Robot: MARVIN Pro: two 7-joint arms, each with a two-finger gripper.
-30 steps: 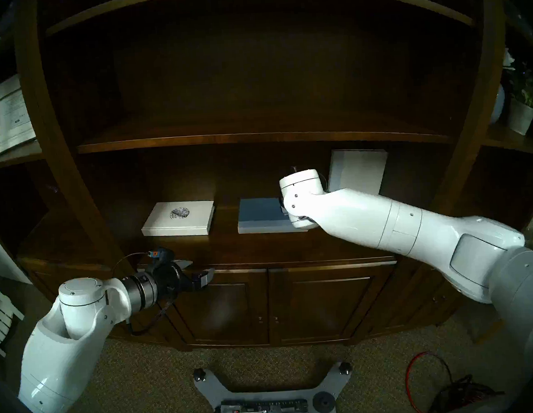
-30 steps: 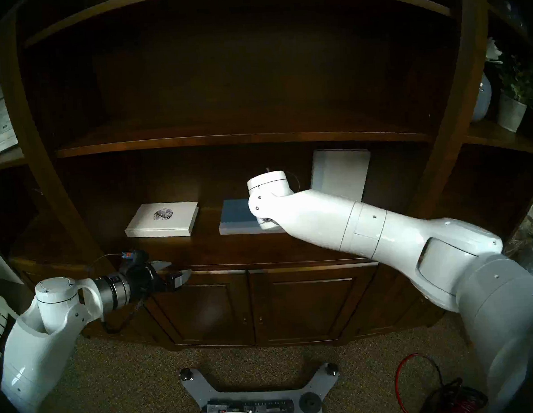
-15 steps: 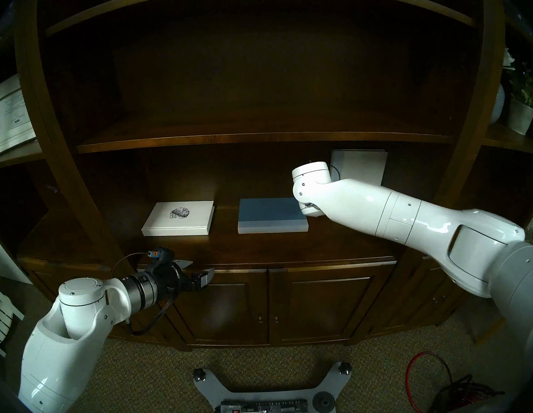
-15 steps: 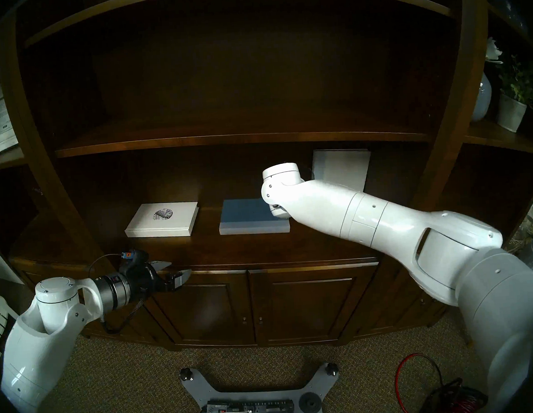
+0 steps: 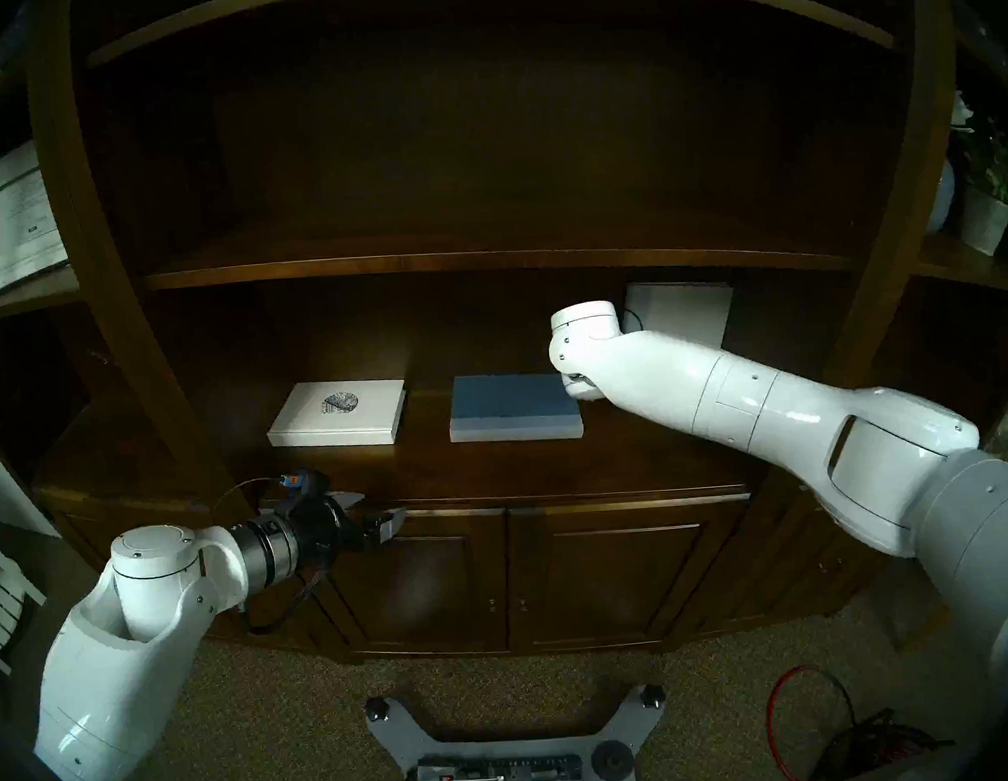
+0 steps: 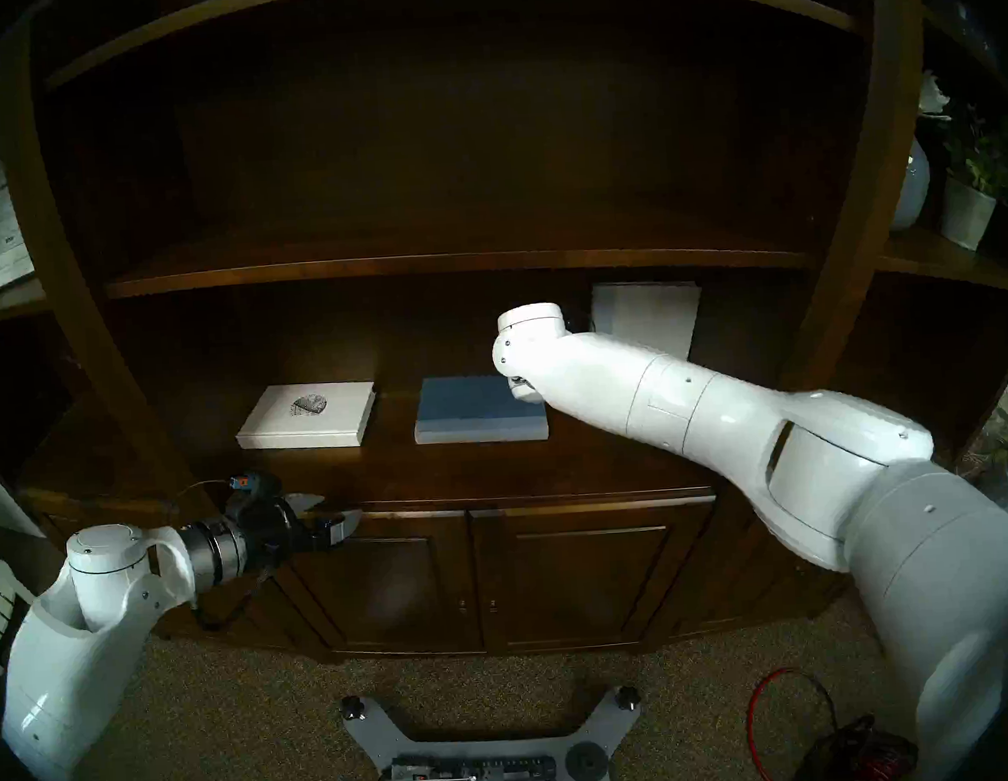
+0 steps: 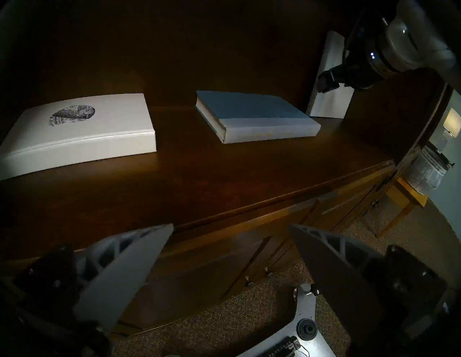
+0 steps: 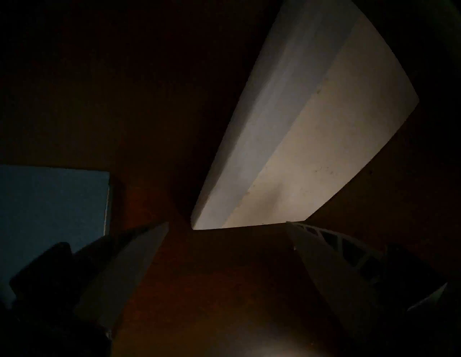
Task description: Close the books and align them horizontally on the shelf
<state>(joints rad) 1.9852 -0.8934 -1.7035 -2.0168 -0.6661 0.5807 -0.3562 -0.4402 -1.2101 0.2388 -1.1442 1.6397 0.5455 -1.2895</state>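
A: Where do the books sit on the shelf (image 5: 495, 470)?

B: Emblem book (image 5: 338, 413) centre-left and blue book (image 5: 511, 407) centre lie flat; plain white book (image 5: 685, 314) stands upper right.

A: Grippers?

B: Right gripper (image 8: 227, 225) spread, empty; left gripper (image 7: 230, 226) likewise, lower left.

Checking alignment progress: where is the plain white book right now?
In the head views the plain white book stands propped at the back right of the shelf, behind and right of the flat blue book, partly hidden by the right arm.

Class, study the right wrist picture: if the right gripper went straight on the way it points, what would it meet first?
Most likely the plain white book leaning upright ahead of the open right gripper; depth is unclear, so the shelf beneath might come first.
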